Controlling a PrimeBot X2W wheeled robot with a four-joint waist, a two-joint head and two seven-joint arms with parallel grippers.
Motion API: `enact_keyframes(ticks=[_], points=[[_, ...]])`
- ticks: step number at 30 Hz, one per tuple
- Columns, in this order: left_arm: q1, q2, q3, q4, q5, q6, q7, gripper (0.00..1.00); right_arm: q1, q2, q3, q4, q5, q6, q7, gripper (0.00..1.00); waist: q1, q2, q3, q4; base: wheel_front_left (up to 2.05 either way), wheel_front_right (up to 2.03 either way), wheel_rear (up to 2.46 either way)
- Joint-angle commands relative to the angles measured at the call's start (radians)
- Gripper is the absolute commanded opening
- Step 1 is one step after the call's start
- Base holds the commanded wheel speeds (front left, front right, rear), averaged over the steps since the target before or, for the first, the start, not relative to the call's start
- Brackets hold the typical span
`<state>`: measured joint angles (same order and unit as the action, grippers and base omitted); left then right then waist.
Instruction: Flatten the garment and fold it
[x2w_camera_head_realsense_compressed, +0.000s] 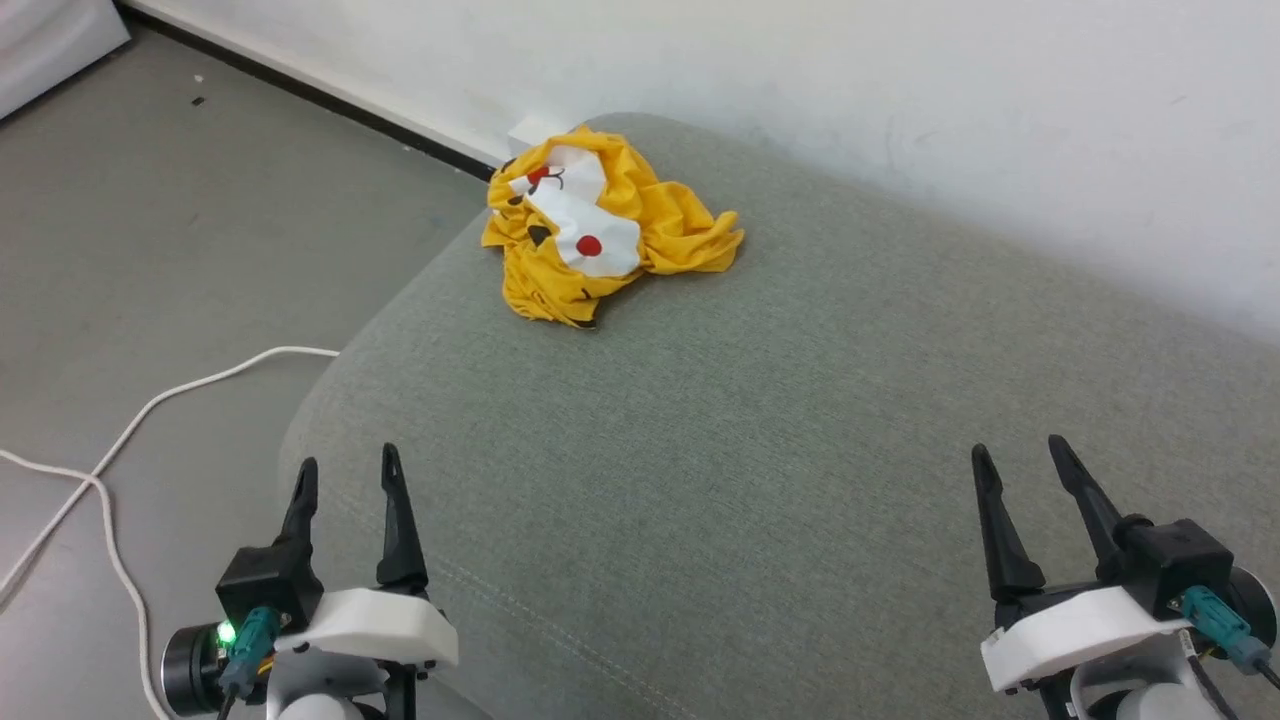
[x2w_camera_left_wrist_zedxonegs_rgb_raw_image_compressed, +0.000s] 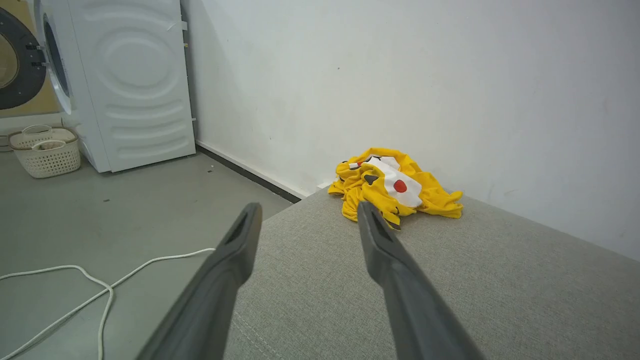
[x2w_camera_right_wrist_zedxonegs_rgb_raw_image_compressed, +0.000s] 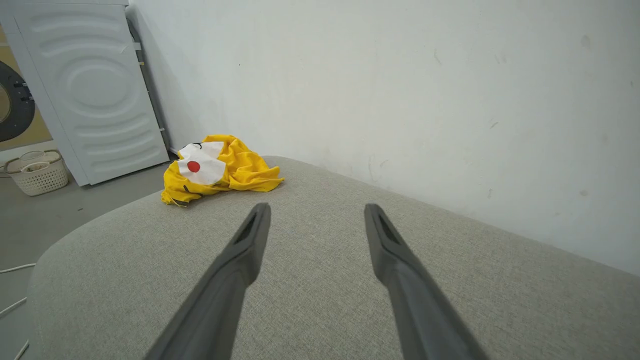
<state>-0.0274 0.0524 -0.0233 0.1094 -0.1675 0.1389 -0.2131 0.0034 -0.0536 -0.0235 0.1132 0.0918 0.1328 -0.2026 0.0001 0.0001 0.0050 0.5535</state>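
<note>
Seen from my head camera, both arms are poised over the near edge of a grey cushion (x2w_camera_head_realsense_compressed: 760, 470). The shirt (x2w_camera_head_realsense_compressed: 600, 225) lies unfolded in a crumpled yellow heap at the cushion's far left corner, close to the white wall (x2w_camera_head_realsense_compressed: 900, 90). Its white patch and two red dots face up, with black marks showing among the folds.

My left gripper (x2w_camera_head_realsense_compressed: 348, 456) hangs over the near left corner, its dark fingers spread wide and holding nothing. My right gripper (x2w_camera_head_realsense_compressed: 1018, 446) hangs over the near right side, just as wide and just as empty. Both are well apart from the shirt, with bare cushion between.

In the left wrist view the heap sits just past the tip of one finger. In the right wrist view it lies up and to the left of both fingers.

A white cable (x2w_camera_head_realsense_compressed: 150, 420) snakes across the grey floor (x2w_camera_head_realsense_compressed: 150, 220) to the left of the cushion. Beyond it, a white washer (x2w_camera_left_wrist_zedxonegs_rgb_raw_image_compressed: 130, 85) stands by the wall, with a pale basket (x2w_camera_left_wrist_zedxonegs_rgb_raw_image_compressed: 47, 152) on the floor beside it.
</note>
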Motion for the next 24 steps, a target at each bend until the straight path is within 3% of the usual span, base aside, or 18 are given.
enact_keyframes(ticks=[1,24], points=[[-0.017,-0.002,0.001,0.006,-0.001,0.007,-0.011,1.0,-0.017,0.003,0.0,0.004,0.01,-0.002,-0.009,1.0,0.0,-0.0001,0.001,0.008,0.0,0.0,0.0],[-0.031,-0.002,-0.008,0.035,-0.023,0.023,-0.049,1.0,-0.018,0.003,-0.01,0.018,0.026,-0.002,-0.042,1.0,-0.0001,-0.0001,0.006,0.107,0.0,0.0,0.0]])
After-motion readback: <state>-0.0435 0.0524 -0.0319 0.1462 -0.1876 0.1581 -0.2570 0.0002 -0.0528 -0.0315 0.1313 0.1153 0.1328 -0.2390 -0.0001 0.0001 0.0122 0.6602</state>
